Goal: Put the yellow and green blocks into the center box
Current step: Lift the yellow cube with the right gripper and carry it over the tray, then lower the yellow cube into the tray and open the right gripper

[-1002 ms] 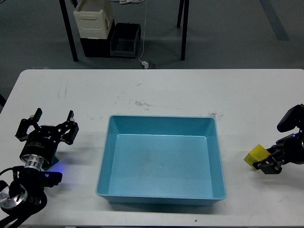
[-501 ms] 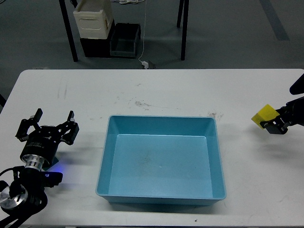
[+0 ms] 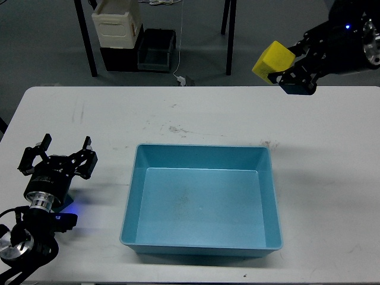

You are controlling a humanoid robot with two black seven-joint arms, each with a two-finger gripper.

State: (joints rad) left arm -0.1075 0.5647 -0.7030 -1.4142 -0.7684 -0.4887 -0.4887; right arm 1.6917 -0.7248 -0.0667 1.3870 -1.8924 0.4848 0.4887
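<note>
My right gripper [image 3: 284,72] is shut on a yellow block [image 3: 273,60] and holds it high in the air, above the far right of the white table [image 3: 196,119]. The blue center box [image 3: 202,199] sits empty on the table's middle, below and to the left of the block. My left gripper [image 3: 57,153] is open and empty at the table's left, its fingers spread just above the surface. A green block shows partly behind my left gripper.
Beyond the table's far edge stand black table legs [image 3: 86,41], a cream container [image 3: 117,24] on dark crates [image 3: 155,50], and a white cable [image 3: 180,53] on the floor.
My right gripper has lifted the yellow block from near the table's right edge, up and to the left, high above the far side. The left arm has barely moved.
</note>
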